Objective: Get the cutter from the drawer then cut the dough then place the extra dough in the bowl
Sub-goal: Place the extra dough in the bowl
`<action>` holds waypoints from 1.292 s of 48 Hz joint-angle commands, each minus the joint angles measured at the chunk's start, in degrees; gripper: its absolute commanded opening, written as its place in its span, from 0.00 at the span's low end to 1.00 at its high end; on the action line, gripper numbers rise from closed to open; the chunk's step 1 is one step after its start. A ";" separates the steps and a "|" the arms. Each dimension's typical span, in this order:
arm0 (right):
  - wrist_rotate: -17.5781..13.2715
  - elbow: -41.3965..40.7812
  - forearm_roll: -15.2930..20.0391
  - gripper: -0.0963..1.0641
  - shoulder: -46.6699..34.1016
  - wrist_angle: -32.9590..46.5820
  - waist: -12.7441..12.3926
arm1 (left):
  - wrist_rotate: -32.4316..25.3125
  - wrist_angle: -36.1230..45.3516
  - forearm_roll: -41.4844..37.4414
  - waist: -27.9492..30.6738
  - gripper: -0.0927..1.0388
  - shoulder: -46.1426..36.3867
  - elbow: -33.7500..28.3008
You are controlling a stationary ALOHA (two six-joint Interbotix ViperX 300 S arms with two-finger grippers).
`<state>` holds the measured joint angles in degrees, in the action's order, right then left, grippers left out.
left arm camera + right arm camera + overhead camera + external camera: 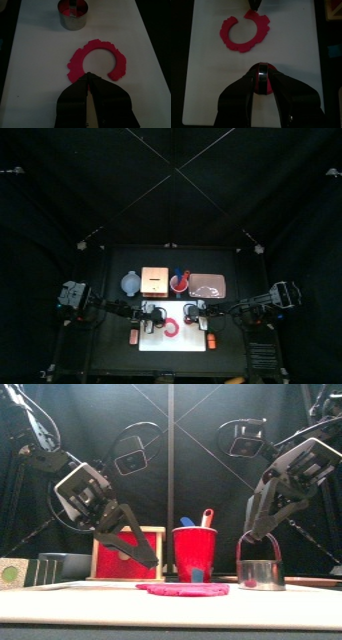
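A pink C-shaped ring of dough (97, 52) lies on the white cutting board (40, 75). My left gripper (89, 76) is shut with nothing in it, its tip in the ring's gap, just above the board (80, 599). The round metal cutter (261, 574) stands on the board's right part with a pink dough disc inside (263, 85). My right gripper (255, 532) is shut on the cutter's wire handle (263, 75). In the right wrist view the ring (244, 32) lies beyond the cutter.
Behind the board stand the wooden box with its red drawer front (127, 552), the red cup with toy knives (194, 549), the blue-grey bowl (130, 282) and the pink tray (209, 285).
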<state>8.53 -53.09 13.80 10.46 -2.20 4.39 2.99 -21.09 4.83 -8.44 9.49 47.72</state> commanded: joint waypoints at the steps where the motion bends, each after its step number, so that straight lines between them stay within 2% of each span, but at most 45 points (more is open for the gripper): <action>1: 0.09 0.79 0.53 0.71 1.14 0.62 -0.26 | -0.09 -0.26 0.00 0.26 0.51 -2.20 -0.26; 17: 0.18 2.99 0.62 0.75 1.85 0.79 0.00 | 0.09 -0.26 0.97 1.76 0.56 -3.16 -0.97; 30: 0.09 4.83 0.70 0.79 1.85 0.79 0.09 | 0.00 0.18 1.05 2.55 0.81 -2.11 -3.96; 34: 0.00 4.48 0.88 0.79 1.85 0.88 0.09 | -0.26 2.55 0.62 2.64 0.86 -1.41 -5.19; 51: 0.09 4.04 1.58 0.79 2.81 0.79 -0.53 | 0.09 20.04 -8.70 2.64 0.87 4.39 -12.22; 62: 0.00 3.87 2.29 0.79 2.90 0.79 -0.53 | 0.09 21.88 -10.72 2.72 0.86 5.01 -14.24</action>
<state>8.61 -49.66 15.64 11.60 -1.76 4.13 3.08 0.79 -5.36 -5.89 15.03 34.72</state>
